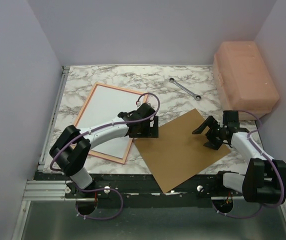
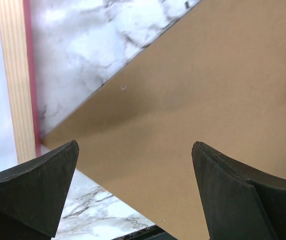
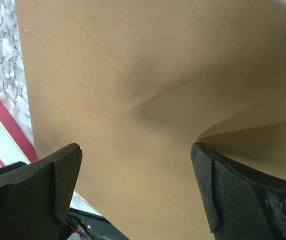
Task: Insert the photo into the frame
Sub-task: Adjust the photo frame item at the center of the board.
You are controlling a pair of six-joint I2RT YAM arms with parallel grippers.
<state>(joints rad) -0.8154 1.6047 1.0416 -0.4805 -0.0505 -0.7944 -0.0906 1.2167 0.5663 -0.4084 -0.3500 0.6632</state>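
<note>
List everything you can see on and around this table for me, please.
frame: one, pale wood back with a pink edge, left on the table
white sheet: one, white, inside the frame; I cannot tell whether it is the photo face down
backing panel: one, brown, centre, its near corner past the table's front edge
spanner: one, silver, far side
block: one, salmon pink, far right corner
table: one, white-and-grey marble pattern
arms: two, white and black with purple cables, left arm, right arm
left gripper: one, black, open, above the panel's corner beside the frame
right gripper: one, black, open, above the panel
</note>
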